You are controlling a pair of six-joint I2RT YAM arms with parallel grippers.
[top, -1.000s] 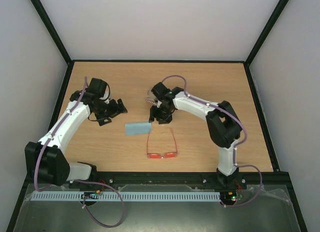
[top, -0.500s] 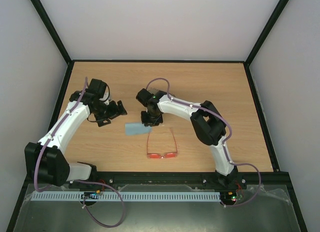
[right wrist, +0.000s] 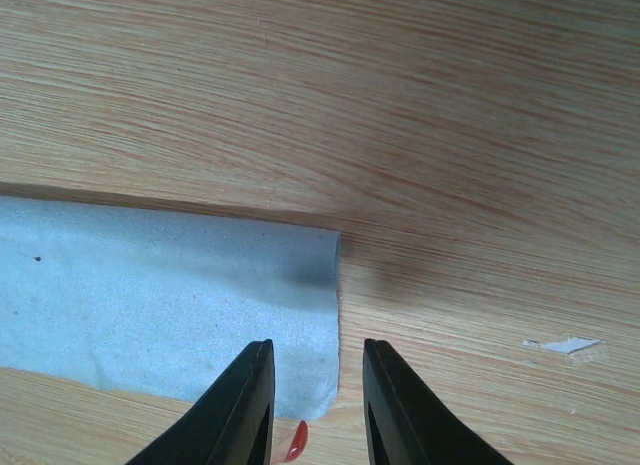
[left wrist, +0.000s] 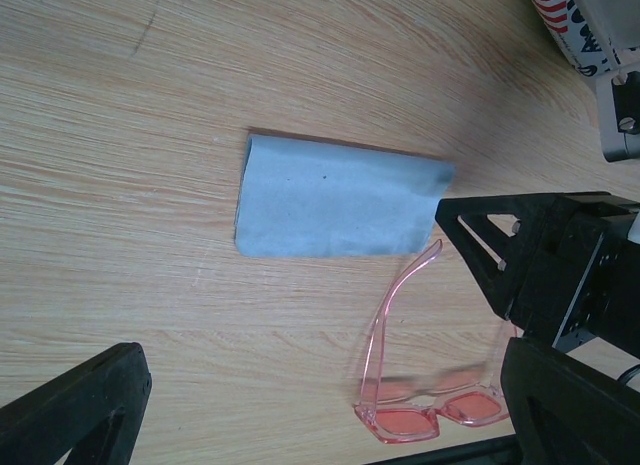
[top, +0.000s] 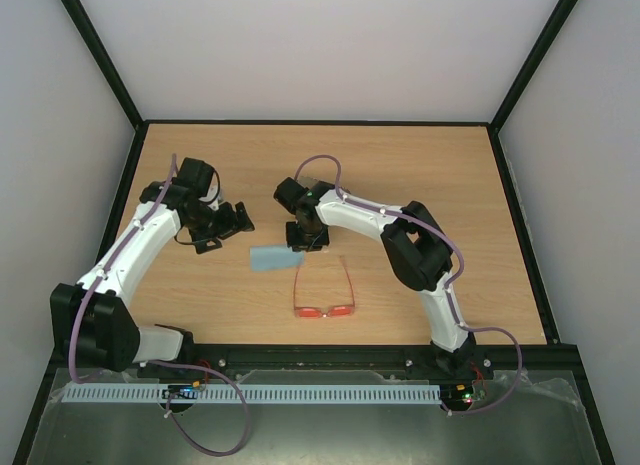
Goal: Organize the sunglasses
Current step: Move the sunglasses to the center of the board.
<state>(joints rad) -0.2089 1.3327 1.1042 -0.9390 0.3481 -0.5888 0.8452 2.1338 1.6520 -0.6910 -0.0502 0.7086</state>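
Sunglasses point(left wrist: 405, 422): glossy translucent plastic; cloth point(left wrist: 335, 200) matt (faintly fuzzy); table point(right wrist: 400, 85) smooth wood-grain.

left arm point(top: 140, 247) elbow-bent, left gripper point(left wrist: 320, 410) spread wide | right arm point(top: 372, 217) arched leftward, right gripper point(right wrist: 318, 405) aimed down, jaws narrowly parted

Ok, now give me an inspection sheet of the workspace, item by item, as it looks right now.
Surface: wooden table, light grain.
Job's things: sunglasses lie unfolded, lenses toward the arms' bases, one temple tip by the blue cloth's corner.
Clutter: blue cloth lies flat; striped case, only a corner shows.
Grippers: left gripper wide open, empty; right gripper narrowly open over the cloth's edge.
Cables: purple cables run along both arms.
Surroundings: white walls, black frame.
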